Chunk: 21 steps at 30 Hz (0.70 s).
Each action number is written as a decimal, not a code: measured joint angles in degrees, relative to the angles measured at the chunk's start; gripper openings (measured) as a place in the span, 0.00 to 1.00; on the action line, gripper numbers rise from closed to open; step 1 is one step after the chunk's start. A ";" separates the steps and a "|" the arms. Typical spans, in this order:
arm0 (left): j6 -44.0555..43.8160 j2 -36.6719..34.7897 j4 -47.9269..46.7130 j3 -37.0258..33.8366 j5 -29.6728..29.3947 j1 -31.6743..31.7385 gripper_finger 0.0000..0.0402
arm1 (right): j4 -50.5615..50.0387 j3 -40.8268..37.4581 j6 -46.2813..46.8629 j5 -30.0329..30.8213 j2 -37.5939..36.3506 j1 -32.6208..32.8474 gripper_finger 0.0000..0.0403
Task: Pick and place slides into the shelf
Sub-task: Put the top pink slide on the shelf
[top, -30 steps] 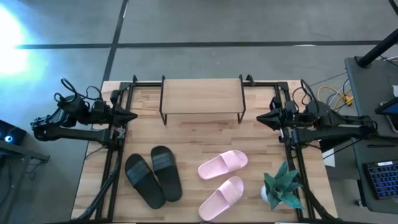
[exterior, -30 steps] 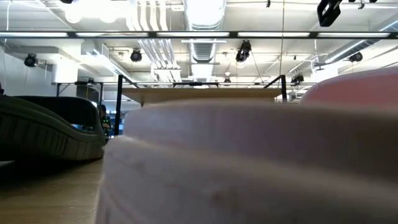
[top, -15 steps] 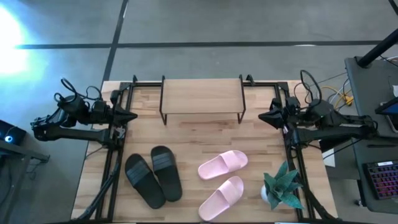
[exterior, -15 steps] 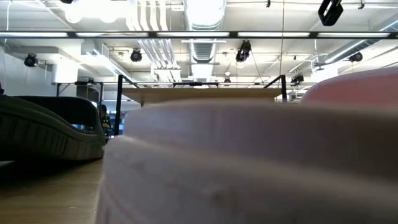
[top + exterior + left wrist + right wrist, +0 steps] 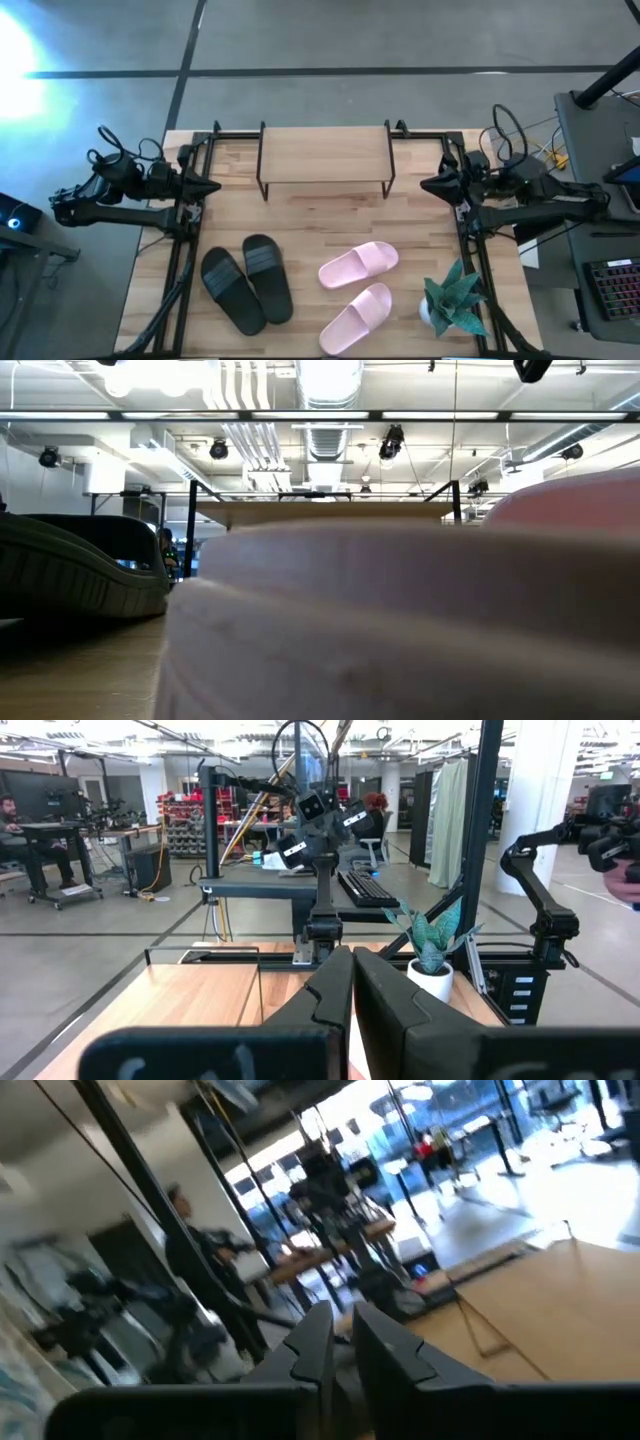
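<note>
While the wooden tabletop carried everything, the shelf stood at the middle of its far edge, its light plank top bare on thin black legs. Along the near edge lay the 4 slides. The 2 black slides sat side by side toward the near left corner, touching or nearly so, soles down. The 2 pink slides lay right of the middle, near each other, both angled the same way, one closer to the near edge than the other. In the low view 1 pink slide filled most of the picture and 1 black slide showed beside it, with the shelf visible behind them. A small potted plant stood by the near right corner, just beside the pink pair.

At the left edge of the tabletop the left claw hung level with the front of the shelf, its 2 fingers pressed together on nothing, which the left wrist view confirmed. At the right edge the right claw hung opposite it, slightly open and empty. Both claws were well apart from the slides.
</note>
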 joint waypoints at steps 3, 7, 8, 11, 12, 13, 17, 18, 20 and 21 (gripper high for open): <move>0.00 0.00 0.00 -0.01 0.01 0.02 0.00 | -4.15 1.81 -0.91 0.11 0.74 0.00 0.16; 0.00 0.02 0.00 0.01 0.01 0.00 0.00 | -7.23 3.59 -2.95 0.01 1.37 0.00 0.24; 0.00 0.01 -0.02 -0.01 0.00 0.02 0.00 | -7.39 3.67 -3.48 0.03 1.40 0.00 0.26; 0.00 0.00 -0.01 0.00 0.01 0.02 0.00 | -7.49 3.68 -3.98 0.51 1.34 0.00 0.29; 0.00 0.00 0.00 -0.01 0.00 0.02 0.00 | -7.58 3.68 -3.94 0.94 1.24 0.00 0.30; 0.00 0.00 0.00 0.01 0.02 0.00 0.00 | -7.75 3.68 -3.85 1.29 1.09 0.00 0.30; 0.00 0.01 -0.01 0.00 0.01 0.01 0.00 | -7.88 3.68 -3.29 1.50 0.47 -0.02 0.31; 0.00 0.01 -0.01 0.01 0.00 0.00 0.00 | -7.90 3.68 -3.39 1.58 0.43 -0.02 0.31; 0.00 0.00 0.00 0.00 0.00 0.01 0.00 | -7.89 3.68 -3.94 2.01 0.33 -0.02 0.30; 0.00 0.02 -0.02 0.01 0.00 0.00 0.00 | -7.89 3.68 -3.95 2.06 0.33 0.00 0.29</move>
